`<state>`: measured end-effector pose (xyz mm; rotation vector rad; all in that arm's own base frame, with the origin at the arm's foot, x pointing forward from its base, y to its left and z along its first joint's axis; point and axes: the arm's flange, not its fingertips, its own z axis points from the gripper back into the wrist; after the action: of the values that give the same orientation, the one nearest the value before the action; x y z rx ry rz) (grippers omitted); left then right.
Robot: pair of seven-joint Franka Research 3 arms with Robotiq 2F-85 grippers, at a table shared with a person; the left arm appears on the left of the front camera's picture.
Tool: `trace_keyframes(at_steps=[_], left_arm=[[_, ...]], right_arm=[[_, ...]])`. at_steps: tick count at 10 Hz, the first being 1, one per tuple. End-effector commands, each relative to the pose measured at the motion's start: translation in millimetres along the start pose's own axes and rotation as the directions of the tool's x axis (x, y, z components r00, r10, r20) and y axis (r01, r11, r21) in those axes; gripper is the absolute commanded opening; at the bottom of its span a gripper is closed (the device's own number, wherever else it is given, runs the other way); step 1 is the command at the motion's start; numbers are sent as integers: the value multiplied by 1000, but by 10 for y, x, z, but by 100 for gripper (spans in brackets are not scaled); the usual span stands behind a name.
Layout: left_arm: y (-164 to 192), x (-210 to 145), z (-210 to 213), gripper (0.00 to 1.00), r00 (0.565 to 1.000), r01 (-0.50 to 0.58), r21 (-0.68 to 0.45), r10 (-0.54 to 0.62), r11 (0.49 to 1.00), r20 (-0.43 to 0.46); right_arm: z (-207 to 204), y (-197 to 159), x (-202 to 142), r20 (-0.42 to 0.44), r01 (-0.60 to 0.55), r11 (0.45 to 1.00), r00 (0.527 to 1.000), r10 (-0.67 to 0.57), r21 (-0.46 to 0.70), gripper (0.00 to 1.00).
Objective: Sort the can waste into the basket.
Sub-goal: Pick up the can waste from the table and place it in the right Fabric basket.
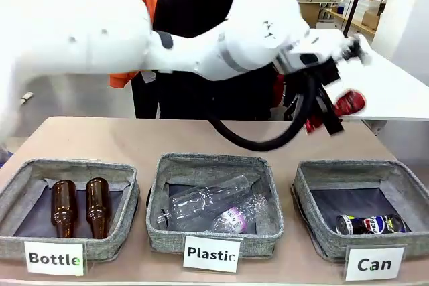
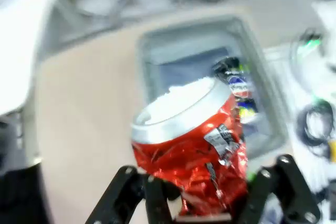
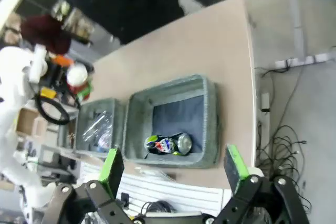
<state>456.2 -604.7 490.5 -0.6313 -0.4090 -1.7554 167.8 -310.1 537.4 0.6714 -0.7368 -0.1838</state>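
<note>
**Crushed can held high, 1 can already in the basket**

While my left arm reaches across the middle of the table, my left gripper (image 1: 333, 113) is pinched on the crushed red-and-white metal can (image 1: 348, 103), held in the air above the far right part of the beige table (image 1: 94, 140). From my left wrist camera that crushed can (image 2: 191, 140) sits between my 2 black fingers (image 2: 157, 200) with its silver top facing up and away, and below it lies the grey felt rectangular basket (image 2: 152, 51).

That basket (image 1: 312, 172), marked with a white card reading "Can" (image 1: 374, 264), stands at the right end of a row of 3. Inside it, near the front wall, the black-and-blue can with a silver top (image 1: 370, 224) lies on its side.

My right gripper (image 3: 176, 169) hangs with its green-padded fingers (image 3: 111, 166) spread wide and nothing between them, looking down on the same basket (image 3: 210, 108) and the can (image 3: 169, 144) in it.

Beside it, the middle basket (image 1: 167, 169) labelled "Plastic" holds clear plastic bottles (image 1: 208, 205), and the left one (image 1: 20, 179), labelled "Bottle", holds 2 brown glass bottles (image 1: 64, 207).

A person in dark clothing (image 1: 194, 5) stands at the far side.
</note>
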Motion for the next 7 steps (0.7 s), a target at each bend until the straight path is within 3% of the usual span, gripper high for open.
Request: trace_keyframes(at_steps=[1,3,4,6,7], left_arm=[[258,312,-472,0,989,43,-112,-58,993,-134],[48,367,-1055,0,959,-29,-92,2,995,-284],[-56,408,-1227,0,932,-8,-16,2,1000,-363],[-48,500,-1204,0,934,14,158,43,987,-354],[-55,508,-1198,0,937,11,170,49,985,-345]], right_arm=[[-130,128,26,-24,-17,1000,1000,17,23,100],[-130,128,26,-24,-17,1000,1000,17,23,100],[-130,128,26,-24,-17,1000,1000,17,23,100],[-130,128,26,-24,-17,1000,1000,17,23,100],[-130,128,26,-24,-17,1000,1000,17,23,100]])
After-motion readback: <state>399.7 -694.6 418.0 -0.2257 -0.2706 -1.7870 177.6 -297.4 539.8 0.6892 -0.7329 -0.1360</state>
